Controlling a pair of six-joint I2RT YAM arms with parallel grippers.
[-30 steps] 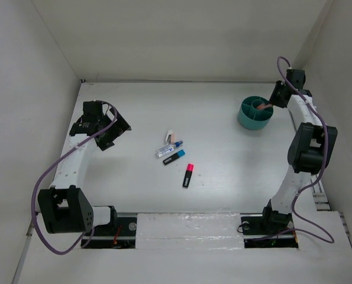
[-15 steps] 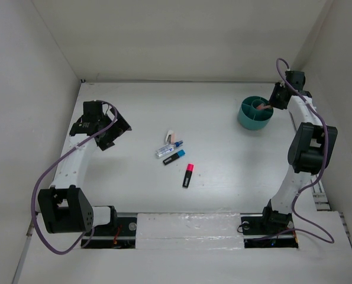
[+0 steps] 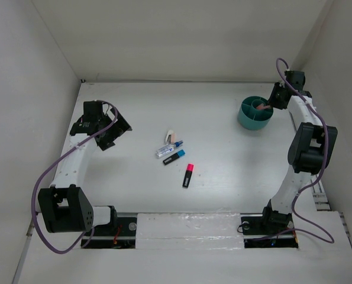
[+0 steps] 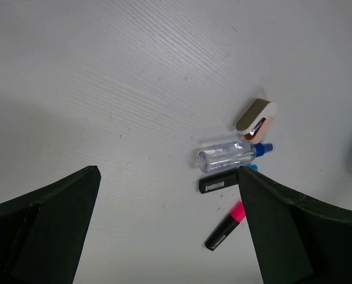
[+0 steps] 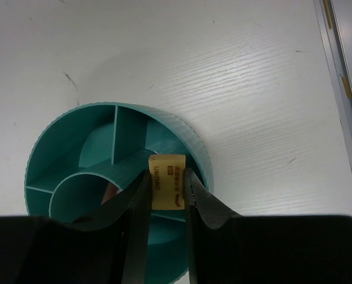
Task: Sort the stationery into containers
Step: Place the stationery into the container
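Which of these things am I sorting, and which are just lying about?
Job: teal divided cup, tan block in right gripper, clear blue-capped tube, blue-capped highlighter, pink-capped highlighter, white and pink mini stapler.
Not job: purple cables, metal rail.

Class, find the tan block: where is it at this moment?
In the right wrist view, the tan block is pinched in the right gripper over an outer compartment of the teal cup, toward the far right in the top view.
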